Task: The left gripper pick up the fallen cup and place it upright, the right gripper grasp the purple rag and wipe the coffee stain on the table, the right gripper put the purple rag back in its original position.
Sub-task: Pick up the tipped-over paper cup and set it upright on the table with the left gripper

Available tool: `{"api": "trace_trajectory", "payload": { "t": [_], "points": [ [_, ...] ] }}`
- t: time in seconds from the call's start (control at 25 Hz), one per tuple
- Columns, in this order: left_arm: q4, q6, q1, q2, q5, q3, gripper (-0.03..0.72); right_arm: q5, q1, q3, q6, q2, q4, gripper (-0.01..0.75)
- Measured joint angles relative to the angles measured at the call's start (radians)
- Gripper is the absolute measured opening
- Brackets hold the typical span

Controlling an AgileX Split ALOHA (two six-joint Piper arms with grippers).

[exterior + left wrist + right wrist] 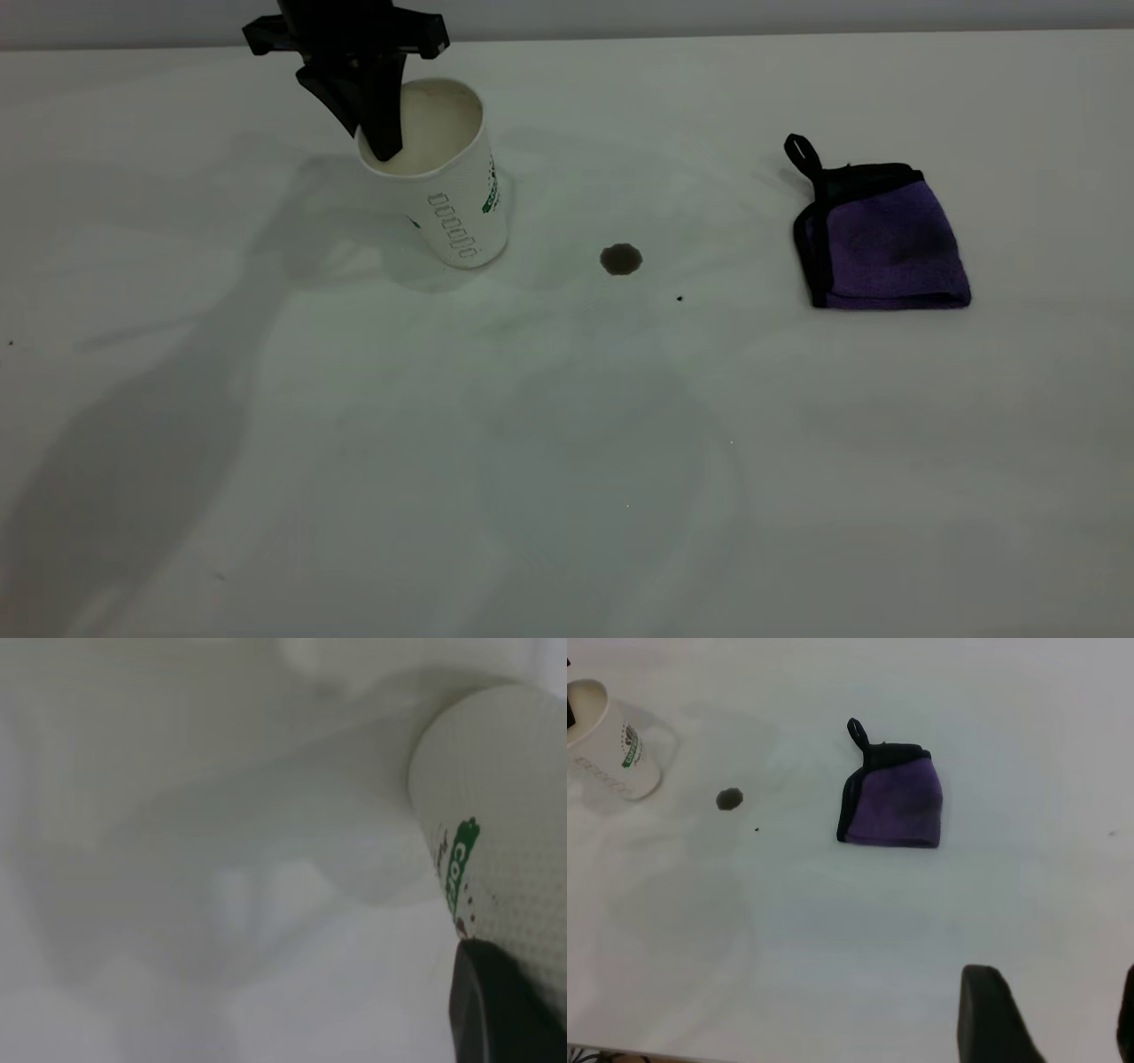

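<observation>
1. My left gripper (376, 124), a black pincer with dark fingers, pinches the rim of the white ribbed paper cup (447, 182): one finger reaches inside the cream lining, the other sits outside the wall. I judge it grips the rim so the cup can be set on its base, which appears to meet the white smooth table (567, 461) while the body leans a little.
2. Just beyond the cup, away from that pincer, lies the small round dark brown coffee stain (621, 259), flat and matte.
3. Farther the same way rests the folded purple microfibre rag (886, 239), black-edged with a loop, soft and untouched.
4. My right gripper (1050, 1019) hovers partly open, well apart from the rag, holding nothing.
</observation>
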Motion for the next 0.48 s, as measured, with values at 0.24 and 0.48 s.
{"api": "trace_trajectory", "payload": {
  "t": [0.24, 0.48],
  "points": [
    [0.000, 0.001, 0.000, 0.006, 0.000, -0.005, 0.097, 0.000, 0.000, 0.000, 0.000, 0.000, 0.000, 0.389],
    [0.000, 0.002, 0.000, 0.007, 0.000, -0.065, 0.227, 0.000, 0.000, 0.000, 0.000, 0.000, 0.000, 0.389]
  ]
}}
